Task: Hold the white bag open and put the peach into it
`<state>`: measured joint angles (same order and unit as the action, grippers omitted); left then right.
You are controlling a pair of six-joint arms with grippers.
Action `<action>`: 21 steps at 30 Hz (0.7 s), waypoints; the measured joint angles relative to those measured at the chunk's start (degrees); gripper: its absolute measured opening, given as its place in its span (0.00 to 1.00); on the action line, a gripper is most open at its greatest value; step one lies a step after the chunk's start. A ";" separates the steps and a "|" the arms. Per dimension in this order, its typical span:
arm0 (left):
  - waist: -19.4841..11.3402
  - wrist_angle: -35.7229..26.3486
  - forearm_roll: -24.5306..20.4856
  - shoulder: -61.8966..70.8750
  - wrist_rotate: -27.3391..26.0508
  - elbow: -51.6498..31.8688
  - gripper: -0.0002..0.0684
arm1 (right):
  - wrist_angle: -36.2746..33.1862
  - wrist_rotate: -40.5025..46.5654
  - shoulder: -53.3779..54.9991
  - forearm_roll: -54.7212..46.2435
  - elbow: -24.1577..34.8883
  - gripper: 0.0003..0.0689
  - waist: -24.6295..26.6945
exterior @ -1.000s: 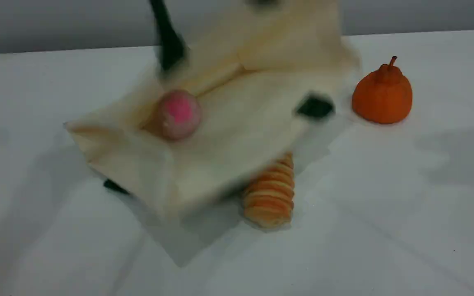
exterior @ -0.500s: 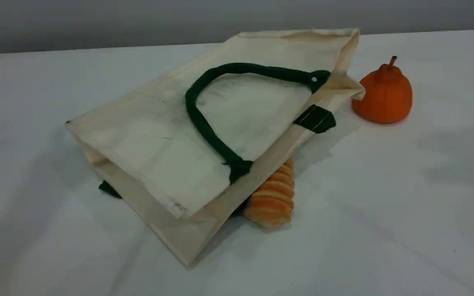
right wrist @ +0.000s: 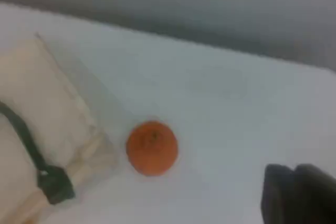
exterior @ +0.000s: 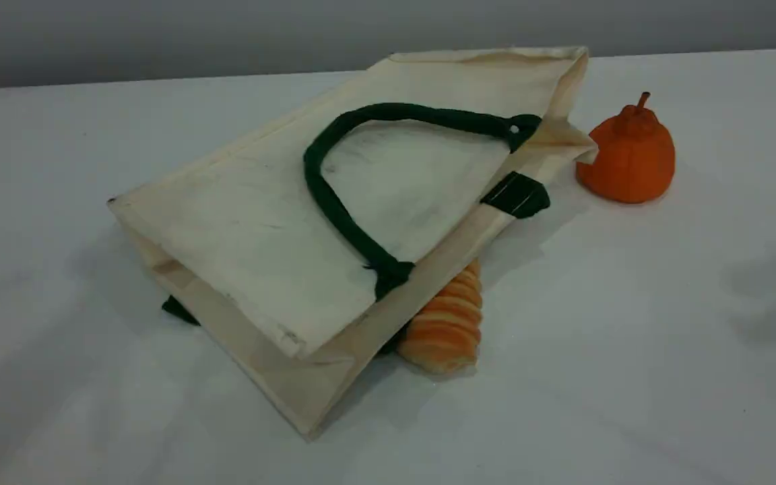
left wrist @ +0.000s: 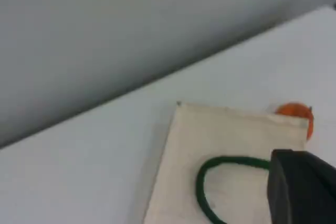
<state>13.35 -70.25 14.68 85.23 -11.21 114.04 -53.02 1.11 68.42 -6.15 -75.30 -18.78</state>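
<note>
Left jaws closed; dark fingertip [left wrist: 302, 192] high above bench [exterior: 630, 370], white bag [exterior: 246, 222] well below, apart from it. Right jaws closed too; fingertip [right wrist: 296, 195] high over bare bench, bag at left edge of right wrist view, orange fruit [exterior: 627, 158] between. Bag lies flat on its side mid-bench, green rope handle [exterior: 324, 195] resting on top panel. Peach out of sight in every view. Ridged bread roll [exterior: 445, 323] tucked partly under bag's near right edge. Orange fruit just beside bag's far right corner.
</note>
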 joint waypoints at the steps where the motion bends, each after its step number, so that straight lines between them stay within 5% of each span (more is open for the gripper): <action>1: 0.00 0.13 -0.14 -1.69 0.58 -0.61 0.02 | -0.42 -0.06 -1.47 0.53 0.00 0.03 0.00; 12: 0.00 0.50 -6.12 -24.69 1.14 -22.94 0.02 | -9.15 -6.31 -21.95 10.66 1.85 0.03 0.00; 21: 0.00 0.23 -6.19 -47.14 1.13 -46.38 0.02 | -10.67 -10.89 -39.20 15.14 16.05 0.03 0.00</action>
<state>13.35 -70.01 8.49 38.10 -10.08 67.66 -63.69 -9.78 29.22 9.00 -59.24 -18.78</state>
